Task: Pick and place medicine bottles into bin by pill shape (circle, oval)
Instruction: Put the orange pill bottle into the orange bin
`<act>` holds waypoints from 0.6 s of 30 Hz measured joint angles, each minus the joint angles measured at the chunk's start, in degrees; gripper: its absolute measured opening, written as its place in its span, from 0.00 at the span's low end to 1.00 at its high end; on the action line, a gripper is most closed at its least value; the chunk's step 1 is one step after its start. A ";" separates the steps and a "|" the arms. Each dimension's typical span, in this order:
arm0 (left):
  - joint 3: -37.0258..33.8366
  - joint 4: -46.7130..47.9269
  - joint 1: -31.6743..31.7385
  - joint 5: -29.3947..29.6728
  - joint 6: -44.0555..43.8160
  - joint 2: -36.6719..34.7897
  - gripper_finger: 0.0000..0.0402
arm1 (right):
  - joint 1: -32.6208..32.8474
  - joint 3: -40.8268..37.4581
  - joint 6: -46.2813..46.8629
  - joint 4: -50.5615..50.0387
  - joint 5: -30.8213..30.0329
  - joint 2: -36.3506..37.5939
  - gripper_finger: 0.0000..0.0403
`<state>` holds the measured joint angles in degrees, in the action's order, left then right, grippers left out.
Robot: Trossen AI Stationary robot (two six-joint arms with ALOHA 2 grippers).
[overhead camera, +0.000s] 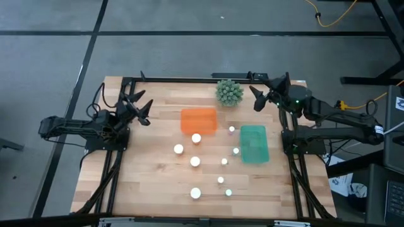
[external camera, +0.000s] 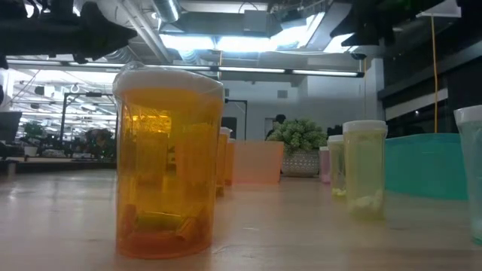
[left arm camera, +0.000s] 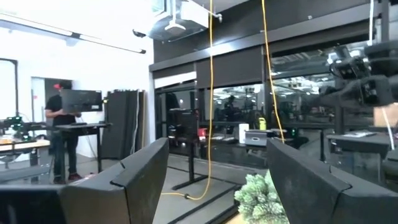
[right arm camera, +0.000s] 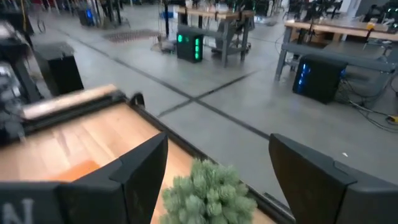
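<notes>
Several medicine bottles stand upright on the wooden table, seen from above as white round tops, the wider ones toward the left, narrower ones toward the right. In the low view an amber bottle stands near, a pale yellow one farther right. The orange tray and the teal tray lie on the table. My left gripper is open above the table's left far part. My right gripper is open above the far right, near the green plant ball.
The spiky green plant ball stands at the table's far edge between the arms; it shows in the left wrist view and the right wrist view. A person stands at a desk in the room beyond. Bare wood lies at the table's left.
</notes>
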<state>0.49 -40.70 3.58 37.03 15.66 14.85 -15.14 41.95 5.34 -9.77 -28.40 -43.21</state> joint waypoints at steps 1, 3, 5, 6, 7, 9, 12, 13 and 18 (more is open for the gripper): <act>0.00 -0.34 0.30 0.11 -0.02 0.00 0.65 | 0.18 0.00 -0.01 -1.37 0.12 -0.44 0.70; 0.00 -0.50 0.73 -1.12 -0.41 0.00 0.65 | 0.56 0.00 0.21 -5.08 2.17 -1.68 0.70; 0.00 -0.18 0.80 -3.23 -1.62 0.00 0.65 | 0.85 0.00 0.10 -8.34 4.66 -3.21 0.70; 0.00 -0.04 0.80 -4.39 -1.84 0.01 0.65 | 0.97 0.00 -0.36 -9.15 5.27 -4.03 0.70; 0.00 -0.04 0.79 -5.26 -2.19 0.00 0.65 | 0.99 -0.02 -0.63 -9.24 5.56 -4.82 0.70; 0.00 -0.01 0.62 -5.61 -6.60 0.00 0.65 | 0.97 0.00 2.47 -9.30 5.62 -5.84 0.70; 0.27 3.17 -0.15 -6.74 -12.04 0.00 0.65 | 1.05 0.00 11.46 -12.41 9.06 -6.24 0.70; 1.02 5.62 -0.60 -8.14 -12.36 0.02 0.65 | 1.05 0.00 13.22 -14.19 11.46 -6.15 0.70; 11.09 23.00 -3.23 -9.83 -15.85 2.18 0.60 | 2.54 -0.02 21.14 -20.44 14.80 -4.54 0.70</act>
<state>11.58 -17.70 0.35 27.20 -0.19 17.04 -12.60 41.93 26.48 -30.21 -13.60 -47.75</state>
